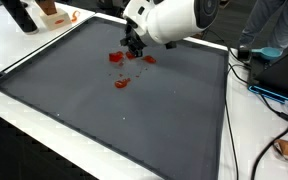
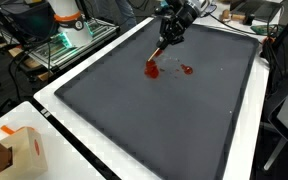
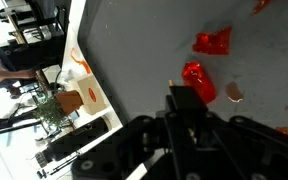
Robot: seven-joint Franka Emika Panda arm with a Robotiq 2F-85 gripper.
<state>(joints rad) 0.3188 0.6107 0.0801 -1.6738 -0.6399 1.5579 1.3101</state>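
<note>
Right now my gripper (image 1: 134, 46) hangs low over the far part of the mat, and the jaws are closed on a thin tan stick. In the wrist view only one dark finger (image 3: 184, 100) shows clearly.

Among the red pieces (image 1: 121, 84), the largest (image 3: 212, 42) lies ahead of the jaws and a little to one side. It is glossy, bright red and crumpled, with ragged edges. A narrower red piece (image 3: 197, 82) of the same colour sits just beyond the fingertip; whether it touches the finger I cannot say. A small tan crumb (image 3: 234, 93) lies right beside that one. In an exterior view I see something red-orange directly under the jaws, with two red bits (image 2: 152, 69) on the mat near them.

Beneath everything is a white table (image 1: 34, 112) carrying a dark grey mat (image 1: 104, 125) with a raised rim. Well behind the jaws, off the mat's edge, stands an orange-and-white box (image 3: 84, 97) with a leafy plant (image 3: 52, 112) next to it.
</note>
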